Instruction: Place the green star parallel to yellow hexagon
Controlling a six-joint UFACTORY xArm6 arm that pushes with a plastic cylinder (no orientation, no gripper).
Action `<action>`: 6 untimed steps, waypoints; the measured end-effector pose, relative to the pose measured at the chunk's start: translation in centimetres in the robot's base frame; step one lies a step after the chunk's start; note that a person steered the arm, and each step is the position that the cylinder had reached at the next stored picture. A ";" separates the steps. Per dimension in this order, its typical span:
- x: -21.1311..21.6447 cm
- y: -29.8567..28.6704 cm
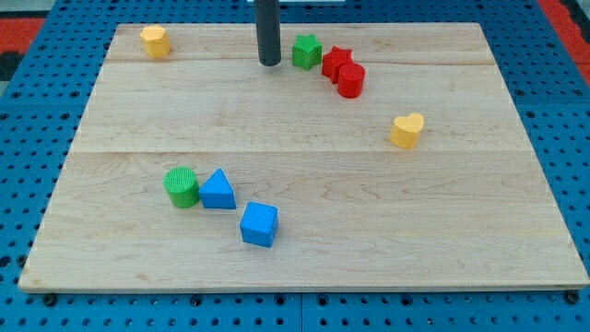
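So the green star [307, 51] sits near the view's top, a bit right of centre, and it's touching or nearly touching the red star [336, 62] on its right, which in turn has the red cylinder [351, 80] pressed against it. Our tip [269, 63] is just to the star's left, close but apart from it as far as we can tell. No jaws on this rig, just a bare rod, so nothing to clench or release.

The yellow hexagon [155, 41] is way over at the view's top left corner, well apart from the star. Our worry: we're parked on the wrong side. Push from here and the star goes right, straight into the two red blocks, dragging the whole clump away from the hexagon. We probably need to swing around first, and that gap beside the red star looks tight.

The yellow heart [407, 130], green cylinder [182, 186], blue triangle [218, 190] and blue cube [259, 224] are all well clear on the wooden board [387, 240].
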State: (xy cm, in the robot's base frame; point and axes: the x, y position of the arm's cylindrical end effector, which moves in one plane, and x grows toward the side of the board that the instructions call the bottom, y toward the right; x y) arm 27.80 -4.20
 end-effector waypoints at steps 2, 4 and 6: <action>-0.3 5.3; -0.4 9.5; -3.3 12.8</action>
State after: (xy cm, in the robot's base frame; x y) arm 24.48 8.63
